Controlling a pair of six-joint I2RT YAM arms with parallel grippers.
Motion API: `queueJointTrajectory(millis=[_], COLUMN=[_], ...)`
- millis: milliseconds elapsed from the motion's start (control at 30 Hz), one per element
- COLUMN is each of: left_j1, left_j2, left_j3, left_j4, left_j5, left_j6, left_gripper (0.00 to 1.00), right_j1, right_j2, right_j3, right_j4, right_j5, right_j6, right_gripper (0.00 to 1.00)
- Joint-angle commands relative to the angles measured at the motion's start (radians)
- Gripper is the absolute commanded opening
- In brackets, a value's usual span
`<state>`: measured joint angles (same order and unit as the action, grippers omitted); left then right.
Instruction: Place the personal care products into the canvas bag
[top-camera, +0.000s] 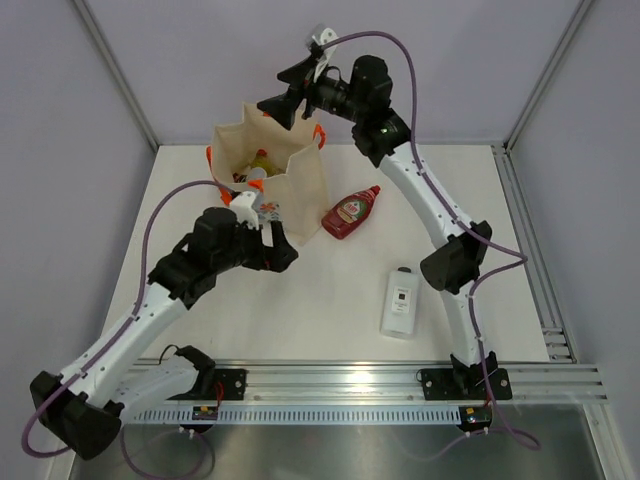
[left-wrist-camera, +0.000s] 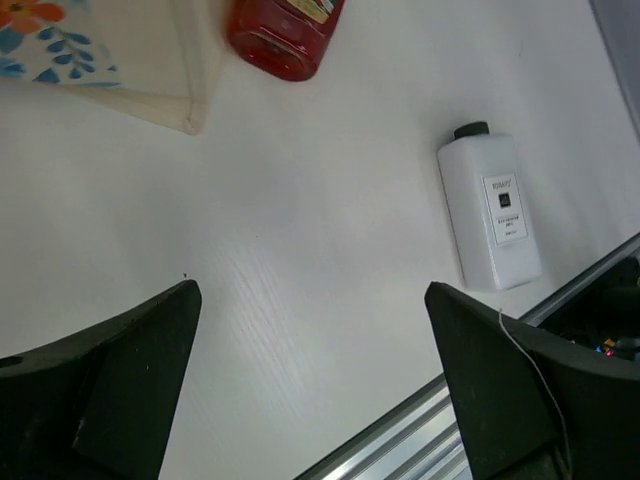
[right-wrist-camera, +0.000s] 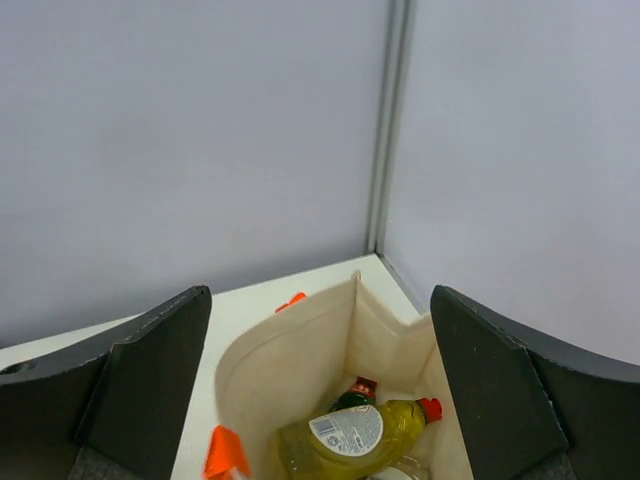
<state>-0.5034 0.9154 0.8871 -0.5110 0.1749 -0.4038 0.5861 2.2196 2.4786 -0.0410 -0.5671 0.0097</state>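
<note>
Canvas bag (top-camera: 300, 190) on the tabletop (top-camera: 320, 310) is loaded with the yellow bottle (right-wrist-camera: 350, 435), a drop being judged done with right tool (top-camera: 285, 90) and left tool (top-camera: 275, 245) both spread apart; red bottle (top-camera: 350, 212) or white bottle (top-camera: 400, 303) nearby is to be grasped next.

Cream cloth bag (top-camera: 305, 190) w/ orange handles stands open at the back left of the table (top-camera: 300, 310). Small flower print on its side. Inside, a yellow bottle (right-wrist-camera: 350, 437) w/ red cap lies on its side. A dark green bottle (right-wrist-camera: 353, 396) is under it, only its top end shows. Red bottle (top-camera: 350, 212) lies flat just beside the bag's right side, cap pointing away from the bag. Flat white bottle (top-camera: 400, 303) w/ dark cap lies flat nearer the front, well apart from the bag.
</note>
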Motion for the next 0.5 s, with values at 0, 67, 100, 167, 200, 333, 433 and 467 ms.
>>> queueJointTrajectory(millis=[0, 67, 100, 167, 200, 333, 433, 467], left_j1=[-0.138, -0.197, -0.214, -0.248, -0.256, -0.270, -0.282, -0.285], left_j2=[0.101, 0.209, 0.250, 0.392, 0.443, 0.702, 0.916, 0.966], left_j3=[0.114, 0.162, 0.221, 0.291, 0.362, 0.560, 0.700, 0.792], left_j4=[0.029, 0.046, 0.049, 0.054, 0.057, 0.065, 0.042, 0.023], left_j5=[-0.207, -0.279, -0.305, -0.348, -0.362, -0.367, -0.402, -0.410], left_j6=[0.126, 0.169, 0.183, 0.244, 0.267, 0.344, 0.395, 0.396], left_gripper=[0.99, 0.97, 0.96, 0.93, 0.92, 0.89, 0.89, 0.89], right_j1=[-0.104, -0.207, -0.241, -0.313, -0.387, -0.589, -0.725, -0.747], right_j2=[-0.112, -0.196, -0.234, -0.354, -0.394, -0.586, -0.699, -0.724], right_j3=[0.008, -0.090, -0.224, -0.369, -0.508, -0.837, -1.030, -1.070], right_j4=[-0.100, -0.083, -0.098, -0.158, -0.237, -0.365, -0.441, -0.448], right_j5=[-0.229, -0.329, -0.345, -0.369, -0.366, -0.395, -0.395, -0.386], right_j6=[0.178, 0.314, 0.320, 0.215, 0.172, 0.004, -0.115, -0.131], right_gripper=[1.00, 0.99, 0.99, 1.00, 0.99, 1.00, 1.00, 1.00])
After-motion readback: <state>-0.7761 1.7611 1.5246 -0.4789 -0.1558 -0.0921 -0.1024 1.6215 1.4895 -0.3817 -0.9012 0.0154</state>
